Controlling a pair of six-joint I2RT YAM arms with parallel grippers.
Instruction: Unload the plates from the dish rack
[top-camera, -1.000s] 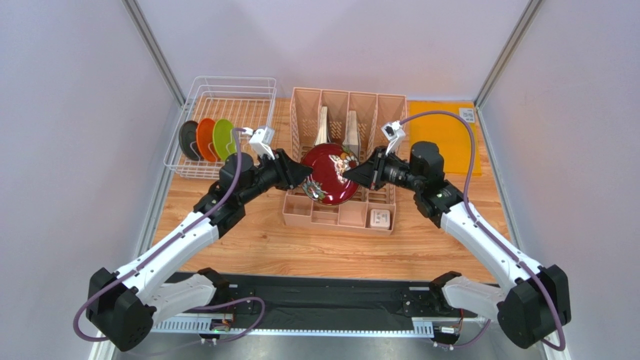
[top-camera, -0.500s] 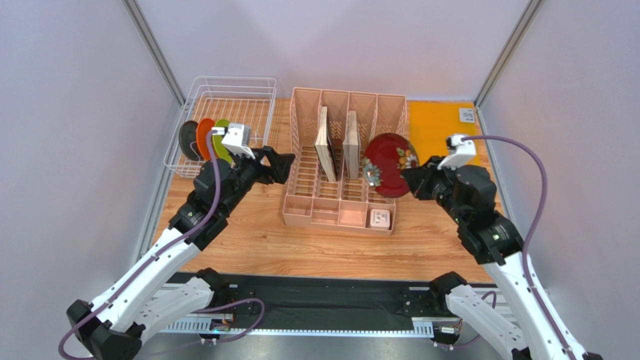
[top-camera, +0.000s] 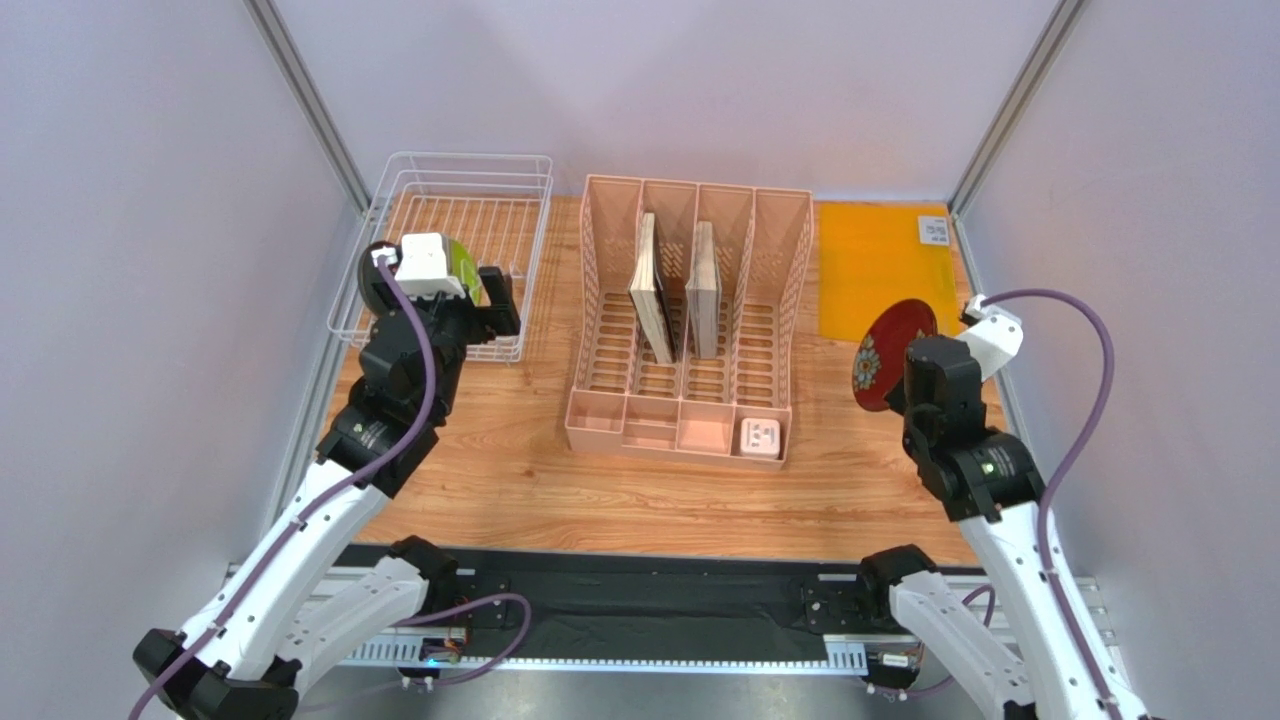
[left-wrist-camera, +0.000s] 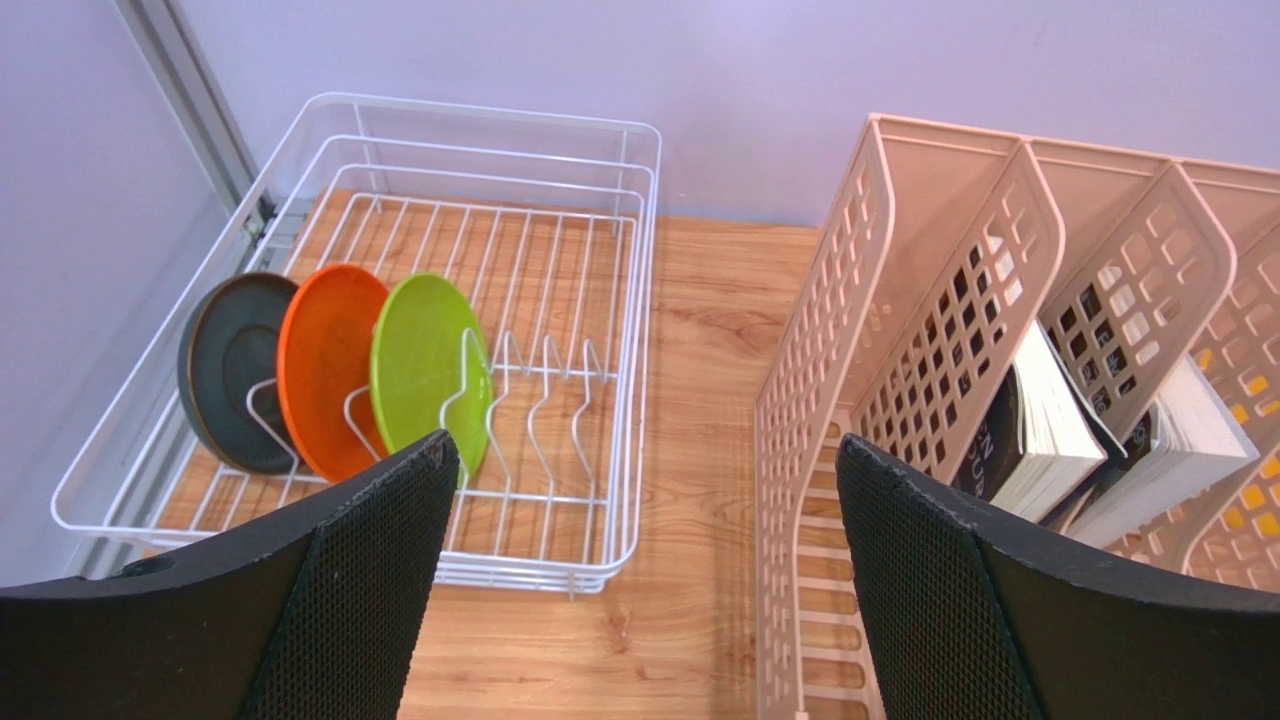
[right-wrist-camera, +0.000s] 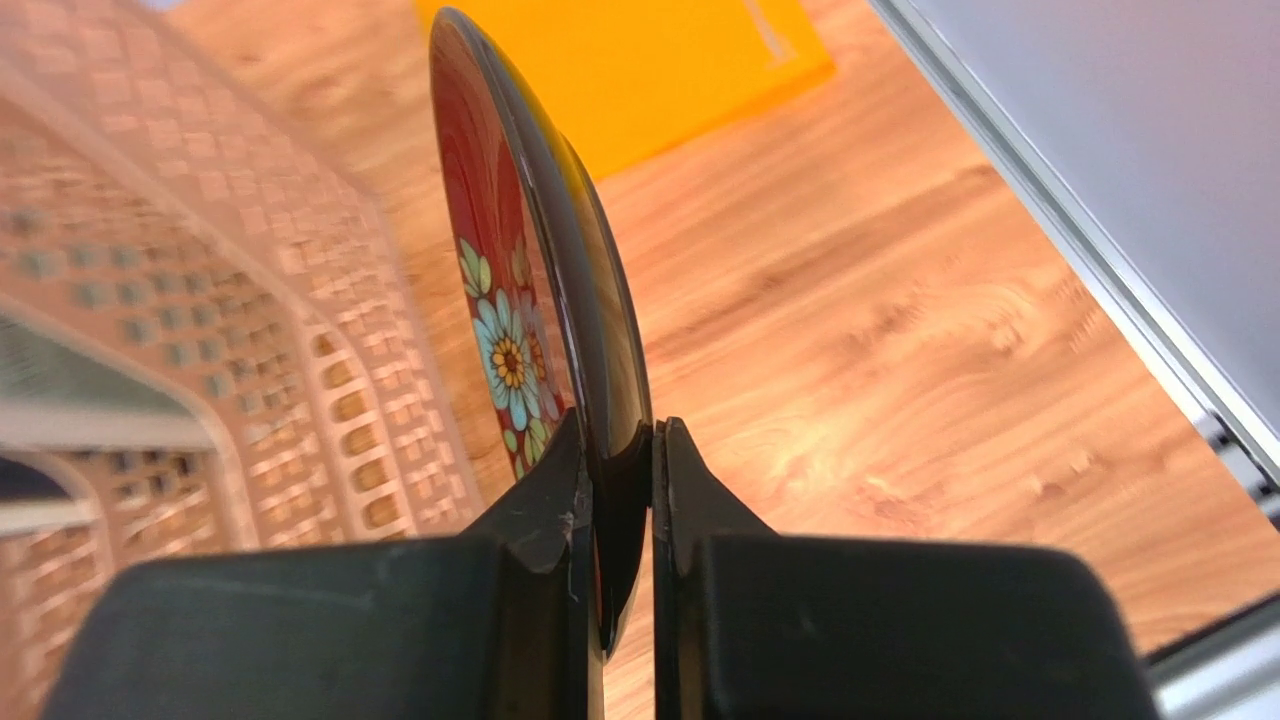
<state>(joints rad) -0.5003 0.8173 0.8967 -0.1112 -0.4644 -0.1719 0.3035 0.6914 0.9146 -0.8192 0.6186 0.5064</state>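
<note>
The white wire dish rack (top-camera: 451, 192) (left-wrist-camera: 496, 117) stands at the back left. Three plates stand on edge in its near left end: dark slate (left-wrist-camera: 233, 368), orange (left-wrist-camera: 323, 368) and lime green (left-wrist-camera: 421, 360). In the top view my left wrist hides most of them; a sliver of the green plate (top-camera: 467, 275) shows. My left gripper (top-camera: 484, 326) (left-wrist-camera: 646, 450) hovers wide open and holds nothing, just in front of the rack's near right corner. My right gripper (top-camera: 902, 393) (right-wrist-camera: 655, 435) is shut on the rim of the dark red floral plate (top-camera: 887, 353) (right-wrist-camera: 511, 285), held on edge above the wood at the right.
The pink slotted organiser (top-camera: 684, 323) (left-wrist-camera: 887, 345) stands mid-table, holding two upright books and a small white box (top-camera: 759, 437). An orange mat (top-camera: 872, 255) lies at the back right, just beyond the red plate. Metal wall rails run along both sides.
The right arm has carried the red plate from over the organiser out to the right side. The left gripper let go of it, opened wide and swung back left to the rack.
</note>
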